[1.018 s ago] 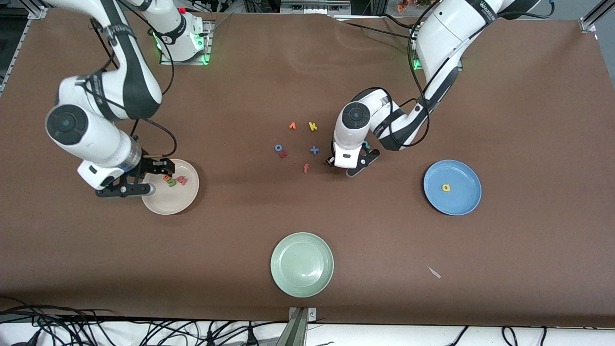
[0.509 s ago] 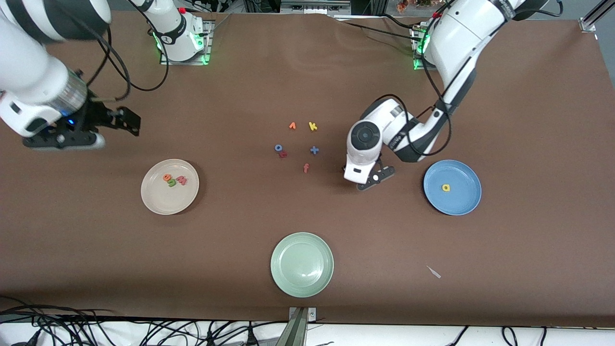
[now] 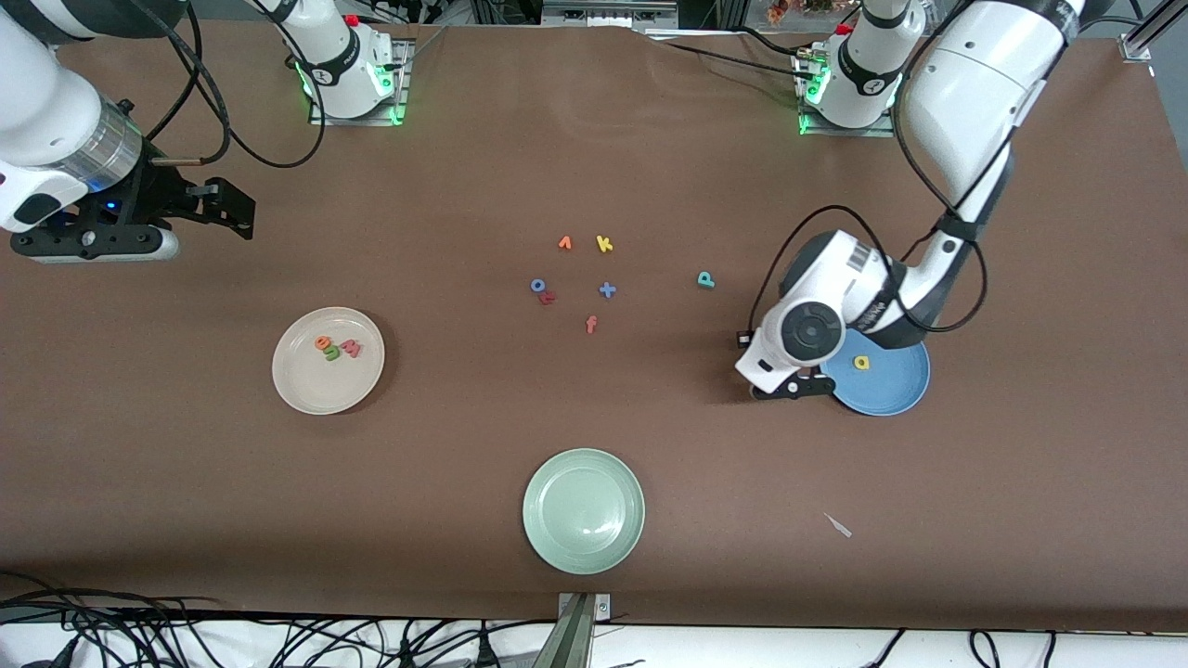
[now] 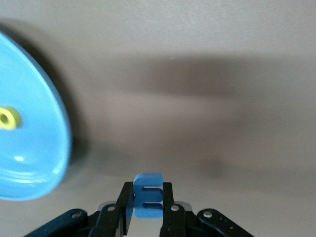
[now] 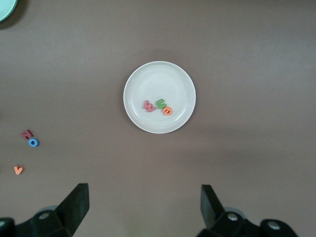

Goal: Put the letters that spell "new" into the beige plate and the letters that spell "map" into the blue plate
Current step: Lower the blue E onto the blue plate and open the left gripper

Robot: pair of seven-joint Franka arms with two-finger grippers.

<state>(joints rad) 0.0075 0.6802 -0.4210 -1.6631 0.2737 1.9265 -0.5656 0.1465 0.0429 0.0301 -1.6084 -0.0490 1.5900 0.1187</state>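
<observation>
The beige plate (image 3: 316, 390) holds the orange "e" (image 3: 323, 343), green "n" (image 3: 332, 353) and pinkish-red "w" (image 3: 351, 348). My right gripper (image 3: 218, 209) hangs open and empty above the table, off the plate toward the right arm's base; its wrist view looks down on the beige plate (image 5: 148, 79). My left gripper (image 3: 803, 385) is shut on the blue "m" (image 4: 148, 195), over the table just beside the blue plate (image 3: 891, 390) rim. The yellow "a" (image 3: 862, 363) lies in that plate. The teal "p" (image 3: 705, 279) lies on the table.
A pale green plate (image 3: 583, 547) sits near the front edge. Mid-table lie an orange "v" (image 3: 564, 243), yellow "k" (image 3: 604, 244), blue "o" (image 3: 537, 286), a red letter (image 3: 548, 298), a blue plus (image 3: 607, 289) and a red "f" (image 3: 590, 324).
My left gripper carried the blue "m" from the letter cluster to the blue plate's rim, uncovering the teal "p". My right gripper rose off the beige plate toward its base and spread wider.
</observation>
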